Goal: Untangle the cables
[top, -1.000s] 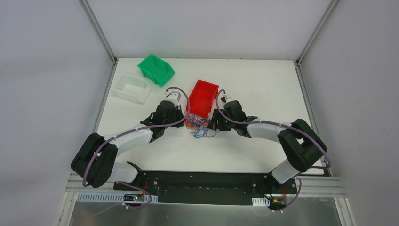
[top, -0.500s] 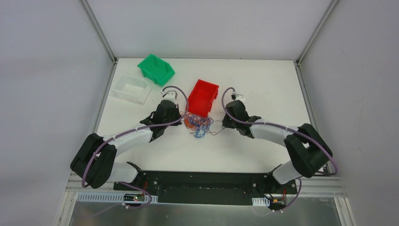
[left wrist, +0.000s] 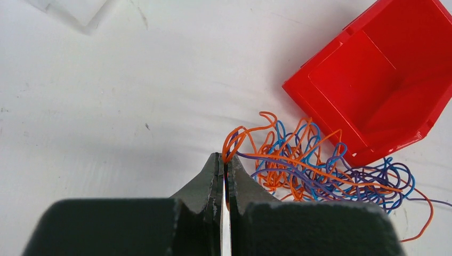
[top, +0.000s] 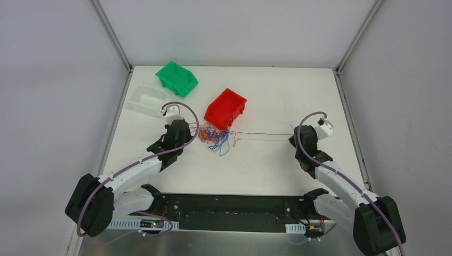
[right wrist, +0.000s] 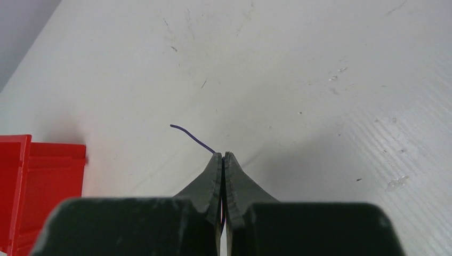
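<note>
The cables (top: 214,136) are a small tangle of orange, blue and purple wires just in front of the red bin (top: 230,94). My left gripper (top: 196,133) is at the tangle's left edge. In the left wrist view it (left wrist: 225,160) is shut on an orange and a purple strand, with the rest of the cables (left wrist: 320,170) spread to its right. One thin purple cable (top: 261,134) runs taut from the tangle to my right gripper (top: 295,137), far to the right. That gripper (right wrist: 222,156) is shut on it, and the purple cable's short free end (right wrist: 189,133) pokes out past the fingertips.
A green bin (top: 177,78) and a clear bin (top: 148,99) stand at the back left of the white table (top: 266,170). The red bin (left wrist: 373,80) lies tilted right behind the tangle and shows at the left edge of the right wrist view as the red bin (right wrist: 37,181).
My right gripper shut on a purple strand at the tangle and pulled far right, drawing it out straight. My left arm drew back to the left, dragging the tangle slightly with it.
</note>
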`<move>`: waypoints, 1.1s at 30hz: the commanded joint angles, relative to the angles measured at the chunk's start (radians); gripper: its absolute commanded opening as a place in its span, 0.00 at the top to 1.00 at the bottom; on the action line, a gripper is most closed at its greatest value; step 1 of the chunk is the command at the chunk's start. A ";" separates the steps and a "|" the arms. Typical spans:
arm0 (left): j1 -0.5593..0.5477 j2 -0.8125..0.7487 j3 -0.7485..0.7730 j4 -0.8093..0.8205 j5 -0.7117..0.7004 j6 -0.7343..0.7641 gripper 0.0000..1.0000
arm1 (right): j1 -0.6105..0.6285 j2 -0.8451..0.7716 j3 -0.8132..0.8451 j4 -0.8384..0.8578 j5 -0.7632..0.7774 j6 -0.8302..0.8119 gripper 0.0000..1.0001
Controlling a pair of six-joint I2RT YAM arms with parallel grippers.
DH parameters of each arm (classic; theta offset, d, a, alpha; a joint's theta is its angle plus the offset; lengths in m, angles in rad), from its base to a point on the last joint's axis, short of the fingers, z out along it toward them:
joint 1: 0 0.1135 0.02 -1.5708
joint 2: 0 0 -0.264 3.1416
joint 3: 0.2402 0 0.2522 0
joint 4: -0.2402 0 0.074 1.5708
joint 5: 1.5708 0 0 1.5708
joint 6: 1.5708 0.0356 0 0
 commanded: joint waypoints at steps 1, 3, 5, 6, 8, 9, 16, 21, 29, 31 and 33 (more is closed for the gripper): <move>0.009 0.006 0.008 0.018 0.018 0.044 1.00 | -0.011 -0.056 -0.015 0.001 0.116 0.041 1.00; 0.009 0.016 0.026 -0.020 -0.026 0.029 1.00 | -0.013 -0.078 -0.016 -0.025 0.175 0.070 1.00; 0.009 0.007 0.037 -0.067 -0.112 0.003 1.00 | -0.020 -0.120 -0.026 -0.064 0.255 0.109 1.00; 0.009 -0.006 0.039 -0.093 -0.160 -0.012 1.00 | -0.026 -0.143 -0.032 -0.094 0.290 0.123 1.00; 0.009 -0.041 0.031 -0.138 -0.256 -0.045 1.00 | -0.042 -0.195 -0.056 -0.112 0.320 0.137 1.00; 0.009 -0.060 0.021 -0.133 -0.259 -0.043 1.00 | -0.047 -0.215 -0.063 -0.109 0.309 0.121 1.00; 0.005 -0.017 -0.051 0.247 0.491 0.215 0.89 | -0.038 -0.221 -0.107 0.223 -0.357 -0.211 0.80; -0.015 0.139 0.075 0.159 0.608 0.251 0.42 | 0.018 -0.108 -0.081 0.301 -0.485 -0.256 0.32; -0.118 0.266 0.192 0.007 0.463 0.335 0.31 | 0.153 0.074 0.018 0.332 -0.523 -0.320 0.32; -0.121 0.340 0.256 -0.073 0.404 0.324 0.32 | 0.161 0.083 0.013 0.340 -0.513 -0.319 0.32; -0.122 0.412 0.321 -0.141 0.367 0.314 0.35 | 0.161 0.087 0.011 0.341 -0.503 -0.316 0.32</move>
